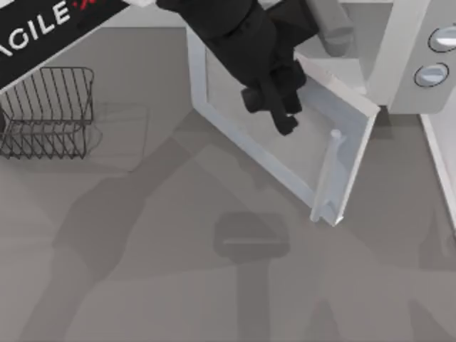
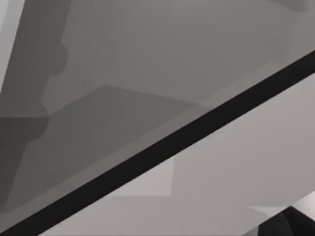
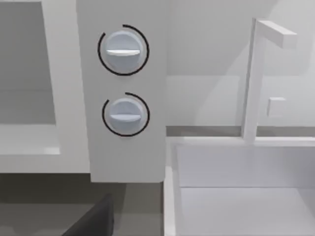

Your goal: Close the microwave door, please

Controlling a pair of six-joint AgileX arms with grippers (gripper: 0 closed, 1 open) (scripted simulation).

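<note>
A: Looking down from above, the left gripper (image 1: 283,114) is seen at the end of a black arm reaching in from the upper edge; it hangs over the glazed window of the microwave door (image 1: 235,107). Whether the fingers are parted or closed cannot be told.

B: The door is swung open, angled out from the microwave (image 1: 410,78), which lies beyond the gripper toward the right. One pale bar handle (image 1: 329,174) is fixed near the door's free edge, just past the fingertips.

A: One dark wire rack (image 1: 48,110) is placed well away from the gripper, at the table's left.

B: In the right wrist view, two round knobs are counted, an upper knob (image 3: 122,50) and a lower knob (image 3: 125,114), stacked on the control panel (image 3: 123,142); the pale cavity (image 3: 27,88) is shown beside it. Both are seen face-on there, whereas from above they are seen obliquely.

A: In the left wrist view, grey flat surfaces crossed by one dark diagonal band (image 2: 157,152) are shown; what they are cannot be told.
</note>
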